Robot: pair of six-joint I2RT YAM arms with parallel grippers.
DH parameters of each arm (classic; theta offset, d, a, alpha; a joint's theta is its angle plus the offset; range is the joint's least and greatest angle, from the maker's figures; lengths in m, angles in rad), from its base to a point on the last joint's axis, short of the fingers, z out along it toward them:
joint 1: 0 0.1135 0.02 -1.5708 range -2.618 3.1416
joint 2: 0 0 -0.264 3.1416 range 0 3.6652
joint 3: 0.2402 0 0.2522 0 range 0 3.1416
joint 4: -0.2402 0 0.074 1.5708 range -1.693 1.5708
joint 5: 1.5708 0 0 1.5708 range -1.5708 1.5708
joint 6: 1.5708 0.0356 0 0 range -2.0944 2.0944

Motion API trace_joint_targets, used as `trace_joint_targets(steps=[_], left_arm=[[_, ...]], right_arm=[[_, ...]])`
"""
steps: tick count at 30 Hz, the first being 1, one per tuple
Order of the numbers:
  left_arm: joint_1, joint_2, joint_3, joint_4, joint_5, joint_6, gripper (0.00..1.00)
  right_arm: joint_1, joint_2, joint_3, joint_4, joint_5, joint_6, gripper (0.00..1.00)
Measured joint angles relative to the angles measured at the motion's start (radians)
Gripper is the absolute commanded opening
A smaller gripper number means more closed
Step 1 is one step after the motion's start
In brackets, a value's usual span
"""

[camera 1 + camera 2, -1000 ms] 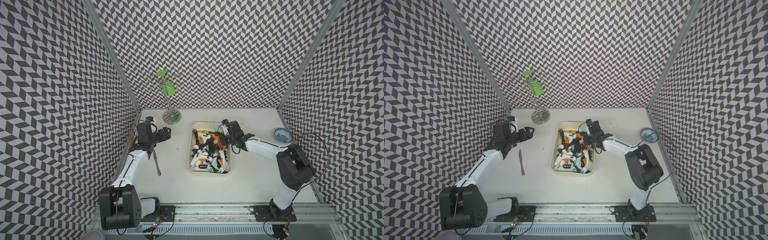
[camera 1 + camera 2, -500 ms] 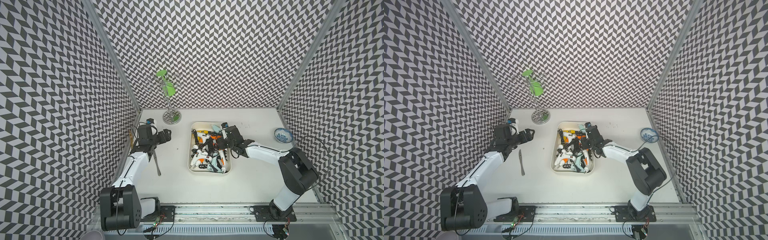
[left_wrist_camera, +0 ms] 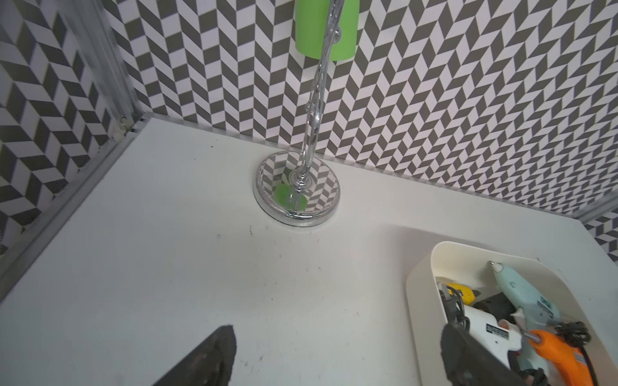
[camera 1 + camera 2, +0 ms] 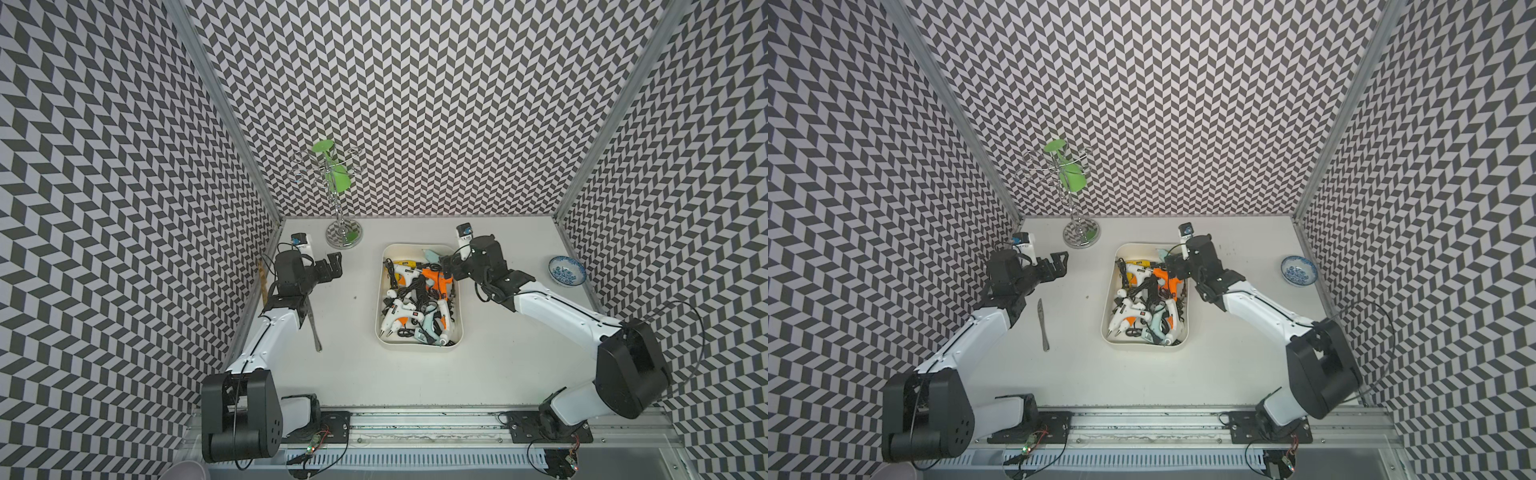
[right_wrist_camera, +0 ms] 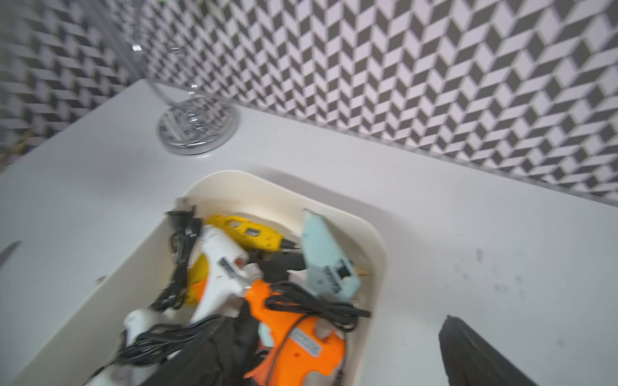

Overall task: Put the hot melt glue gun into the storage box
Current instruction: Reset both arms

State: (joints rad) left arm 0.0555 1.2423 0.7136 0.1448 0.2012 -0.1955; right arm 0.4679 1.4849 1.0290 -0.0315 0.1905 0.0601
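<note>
The cream-white storage box [image 4: 380, 316] [image 4: 1105, 316] stands mid-table and holds several glue guns with tangled black cords. An orange hot melt glue gun [image 4: 434, 279] [image 4: 1167, 280] [image 5: 301, 344] lies on the pile at the box's far end. My right gripper [image 4: 446, 266] [image 5: 334, 320] hovers over that far right corner. It is open, with its fingers wide on either side of the orange gun and not clamping it. My left gripper [image 4: 330, 268] [image 4: 1059, 264] [image 3: 337, 329] is open and empty above bare table, left of the box.
A table knife [image 4: 313, 328] [image 4: 1043, 324] lies beside my left arm. A chrome stand [image 4: 343, 239] carrying a green cup stands at the back left. A small blue-patterned bowl [image 4: 566, 270] sits at the right. Patterned walls close in three sides.
My right gripper has gone from shut to wide open, and the orange glue gun now rests in the box. My left gripper has opened slightly wider and its arm has barely moved.
</note>
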Motion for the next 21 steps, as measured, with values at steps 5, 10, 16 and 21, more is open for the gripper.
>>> trace_joint_targets(steps=[5, 10, 16, 21], left_arm=[[-0.001, -0.005, -0.131, 0.181, -0.128, 0.110, 1.00], [-0.008, 0.074, -0.255, 0.398, -0.164, 0.124, 1.00], [-0.073, 0.204, -0.378, 0.687, -0.221, 0.161, 0.99], [-0.112, 0.280, -0.470, 0.955, -0.262, 0.204, 1.00]], right_arm=[[-0.249, -0.089, -0.210, 0.228, 0.126, 0.043, 0.99], [-0.414, -0.071, -0.435, 0.402, 0.182, 0.078, 0.99], [-0.448, -0.031, -0.640, 0.727, 0.113, 0.055, 0.99], [-0.463, 0.036, -0.772, 1.065, -0.074, -0.009, 0.99]])
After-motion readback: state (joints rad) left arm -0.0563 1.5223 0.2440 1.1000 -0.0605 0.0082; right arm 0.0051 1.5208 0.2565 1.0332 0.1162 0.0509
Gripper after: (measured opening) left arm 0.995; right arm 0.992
